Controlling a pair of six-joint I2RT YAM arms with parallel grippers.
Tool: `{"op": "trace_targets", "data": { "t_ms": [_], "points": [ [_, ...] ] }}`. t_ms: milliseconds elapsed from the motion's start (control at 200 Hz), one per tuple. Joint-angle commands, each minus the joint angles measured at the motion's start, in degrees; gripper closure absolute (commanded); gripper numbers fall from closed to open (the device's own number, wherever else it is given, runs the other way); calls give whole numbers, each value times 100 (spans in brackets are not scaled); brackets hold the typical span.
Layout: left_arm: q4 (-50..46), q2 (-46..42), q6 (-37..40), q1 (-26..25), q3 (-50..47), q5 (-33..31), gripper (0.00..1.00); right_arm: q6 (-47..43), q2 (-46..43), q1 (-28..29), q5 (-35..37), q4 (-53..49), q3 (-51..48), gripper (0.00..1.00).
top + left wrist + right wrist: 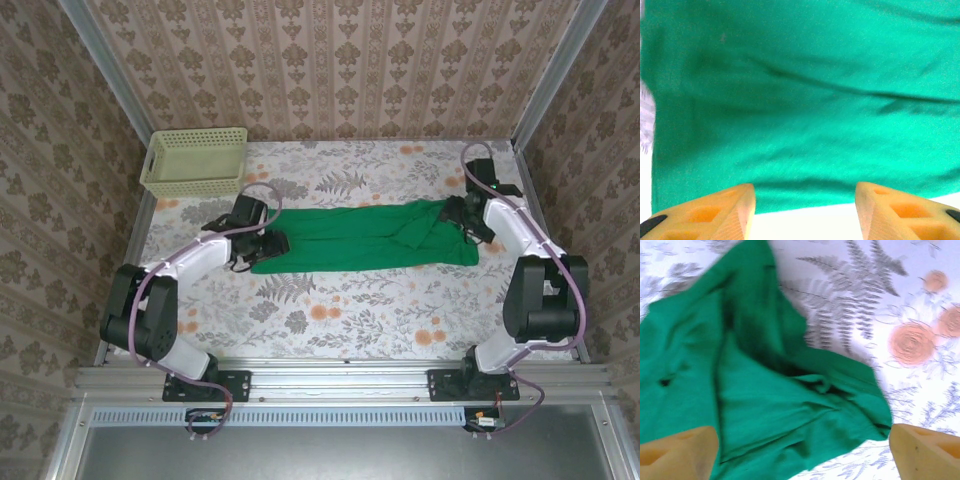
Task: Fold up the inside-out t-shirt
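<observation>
The green t-shirt lies flat on the flowered table as a long band running between the 2 grippers. The left gripper sits at one end of it. Its 2 yellow fingers stand apart and pinch nothing, with the cloth's edge just ahead of their tips and lightly creased cloth beyond. The right gripper is at the other end, its fingers spread wide. A rumpled, folded-over part of the shirt lies between and ahead of them, ungripped. A pale basket stands well beyond the left gripper, apart from the shirt.
</observation>
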Motion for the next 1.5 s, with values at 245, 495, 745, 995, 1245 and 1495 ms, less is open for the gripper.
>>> {"op": "trace_targets", "data": {
  "t_ms": [245,495,745,995,1245,1495],
  "points": [
    [91,1334,270,482,656,207,45,-468,1755,-35,218,-508,1029,7],
    [190,1632,259,577,290,209,46,-437,2505,-180,-35,-679,1354,11],
    [555,1456,149,667,-342,134,46,-451,2859,-165,-218,-773,1550,28],
    [765,1302,-36,622,-673,237,47,-486,2918,-150,186,-881,1558,63],
    [710,860,-332,41,-963,162,47,-369,2195,-189,983,-733,1116,88],
    [508,203,-888,-859,-1040,88,46,-638,1323,-178,1779,-1098,1181,96]
  ]
}}
